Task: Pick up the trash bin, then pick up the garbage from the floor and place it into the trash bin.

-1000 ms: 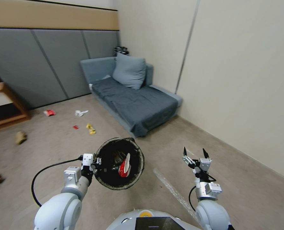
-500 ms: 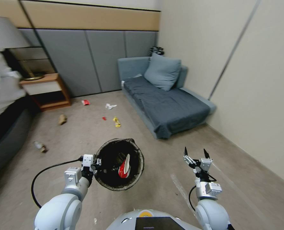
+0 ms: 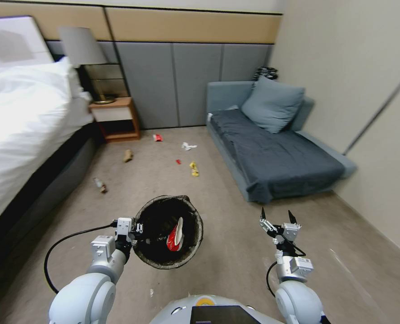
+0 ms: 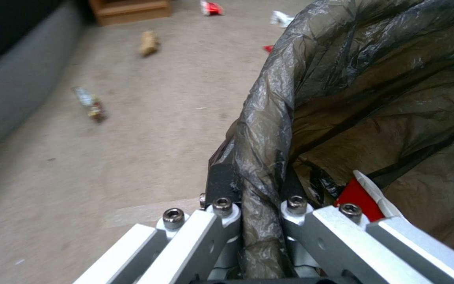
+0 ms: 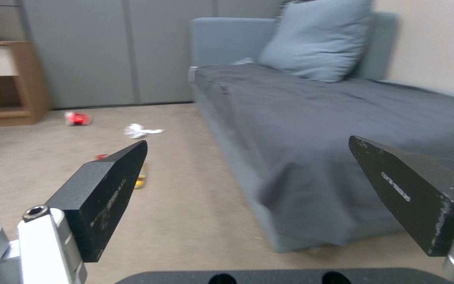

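Note:
My left gripper [image 3: 134, 227] is shut on the rim of the trash bin [image 3: 196, 218], holding it off the floor [image 3: 227, 265]. In the left wrist view the jaws pinch the dark liner bag [image 4: 261, 130] at the rim. A red-and-white wrapper [image 3: 176, 235] lies inside the bin. The garbage is scattered ahead on the carpet: a small bottle [image 3: 100, 184], brown crumpled paper [image 3: 128, 155], a red-and-white wrapper [image 3: 157, 137], white tissue [image 3: 188, 146], a red scrap [image 3: 178, 161] and a yellow wrapper [image 3: 193, 169]. My right gripper [image 3: 276, 215] hangs open and empty to the bin's right, well short of the litter.
A bed [image 3: 20, 117] with white bedding runs along the left. A wooden nightstand [image 3: 116, 118] with a lamp [image 3: 80, 47] stands at the back wall. A grey-blue sofa [image 3: 276, 157] with a cushion sits at the right, and a beige wall beyond it.
The camera has swung to the left: the sofa and litter slid right in the picture, and the bed and nightstand came into view. Both arms keep the same pose, bin still held.

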{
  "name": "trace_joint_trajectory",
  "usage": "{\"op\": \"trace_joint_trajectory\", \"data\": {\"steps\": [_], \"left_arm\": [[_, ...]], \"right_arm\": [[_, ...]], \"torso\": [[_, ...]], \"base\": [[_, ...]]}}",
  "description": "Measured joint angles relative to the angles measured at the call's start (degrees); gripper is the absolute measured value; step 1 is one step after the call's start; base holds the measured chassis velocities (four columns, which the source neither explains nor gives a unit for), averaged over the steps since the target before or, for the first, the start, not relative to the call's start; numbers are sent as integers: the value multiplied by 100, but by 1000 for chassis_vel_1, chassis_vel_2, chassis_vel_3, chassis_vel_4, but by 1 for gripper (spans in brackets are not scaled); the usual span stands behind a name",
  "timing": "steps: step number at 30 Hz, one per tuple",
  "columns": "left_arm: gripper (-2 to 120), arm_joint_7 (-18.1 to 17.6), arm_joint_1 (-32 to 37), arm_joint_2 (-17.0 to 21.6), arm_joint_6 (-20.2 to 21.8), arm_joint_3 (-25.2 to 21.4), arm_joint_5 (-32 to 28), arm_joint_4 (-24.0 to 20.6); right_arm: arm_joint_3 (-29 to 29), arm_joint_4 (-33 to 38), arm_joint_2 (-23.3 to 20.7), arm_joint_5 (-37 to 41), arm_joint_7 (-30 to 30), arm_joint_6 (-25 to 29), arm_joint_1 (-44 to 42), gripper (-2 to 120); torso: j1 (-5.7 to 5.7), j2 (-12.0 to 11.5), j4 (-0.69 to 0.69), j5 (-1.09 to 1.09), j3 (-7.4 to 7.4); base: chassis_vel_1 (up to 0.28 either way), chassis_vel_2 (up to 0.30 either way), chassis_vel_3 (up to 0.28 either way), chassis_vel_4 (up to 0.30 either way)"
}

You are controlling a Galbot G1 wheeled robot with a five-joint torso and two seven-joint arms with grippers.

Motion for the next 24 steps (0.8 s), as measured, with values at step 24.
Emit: {"op": "trace_joint_trajectory", "data": {"steps": [24], "left_arm": [[1, -19, 47, -49, -109, 19, 72, 0]], "right_arm": [[-56, -3, 18, 93, 138, -258, 83, 100]], "torso": [[0, 0, 0, 0, 0]], "base": [[3, 6, 8, 5]]}}
